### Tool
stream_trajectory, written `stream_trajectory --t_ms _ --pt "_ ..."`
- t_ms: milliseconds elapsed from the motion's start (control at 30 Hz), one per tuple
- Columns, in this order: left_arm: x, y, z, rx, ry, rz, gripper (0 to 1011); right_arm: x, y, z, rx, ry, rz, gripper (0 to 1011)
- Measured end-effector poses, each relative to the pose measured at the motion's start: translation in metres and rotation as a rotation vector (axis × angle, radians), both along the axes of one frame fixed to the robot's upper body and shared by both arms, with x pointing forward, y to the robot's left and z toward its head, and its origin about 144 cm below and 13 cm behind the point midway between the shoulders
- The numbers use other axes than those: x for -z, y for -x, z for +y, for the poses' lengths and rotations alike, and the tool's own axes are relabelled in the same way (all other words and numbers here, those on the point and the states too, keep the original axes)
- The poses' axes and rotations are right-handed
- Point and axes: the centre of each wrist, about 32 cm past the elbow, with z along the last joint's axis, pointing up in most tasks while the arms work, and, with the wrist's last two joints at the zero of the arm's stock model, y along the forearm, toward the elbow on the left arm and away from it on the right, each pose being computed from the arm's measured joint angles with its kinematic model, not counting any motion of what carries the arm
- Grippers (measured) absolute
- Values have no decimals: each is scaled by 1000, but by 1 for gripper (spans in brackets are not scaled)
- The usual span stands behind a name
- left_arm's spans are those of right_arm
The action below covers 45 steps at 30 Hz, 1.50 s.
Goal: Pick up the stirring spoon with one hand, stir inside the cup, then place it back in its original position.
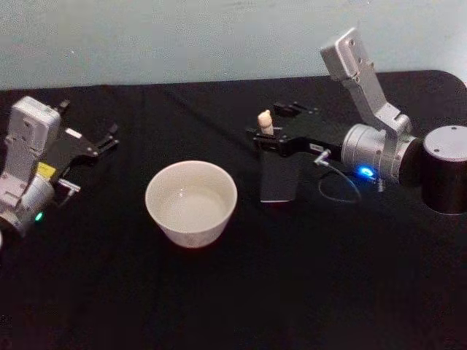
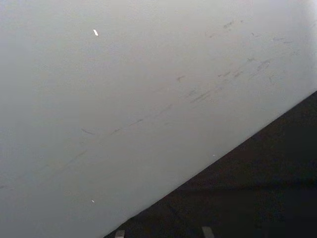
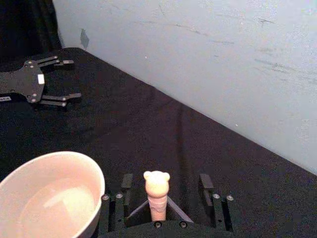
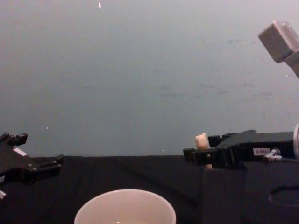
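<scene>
Straddling the stirring spoon's upright handle just right of the cup, my right gripper stands open, not yet clamped; my left gripper idles open, left of the cup.

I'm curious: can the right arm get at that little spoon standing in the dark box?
Probably yes: the right gripper is open on either side of the spoon, above the box, nothing blocking it.

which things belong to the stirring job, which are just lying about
Job: cream-handled stirring spoon with animal knob; wide round cream-white cup; tall dark grey square holder; open right gripper around spoon handle.
Lying about: left gripper parked at table's left.
</scene>
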Motion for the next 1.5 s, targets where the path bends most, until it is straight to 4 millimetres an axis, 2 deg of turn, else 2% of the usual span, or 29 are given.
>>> stream_trajectory --t_ms 233,267,300,333,367,500,567,600,733,1200,1500 --pt "0 0 0 0 0 0 1001 0 0 0 0 -1 0 678" --pt "0 0 0 0 0 0 1001 0 0 0 0 -1 0 621" --pt "0 0 0 0 0 0 1001 0 0 0 0 -1 0 621" --pt "0 0 0 0 0 0 1001 0 0 0 0 -1 1 563" --pt "0 0 0 0 0 0 1001 0 0 0 0 -1 0 563" --pt "0 0 0 0 0 0 1001 0 0 0 0 -2 1 390" --pt "0 0 0 0 0 0 1001 0 0 0 0 -2 1 359" --pt "0 0 0 0 0 0 1001 0 0 0 0 -2 1 291" --pt "0 0 0 0 0 0 1001 0 0 0 0 -2 1 214" --pt "0 0 0 0 0 0 1001 0 4 -2 7 -24 0 212" --pt "0 0 0 0 0 0 1001 -15 11 -6 26 -87 -49 212"
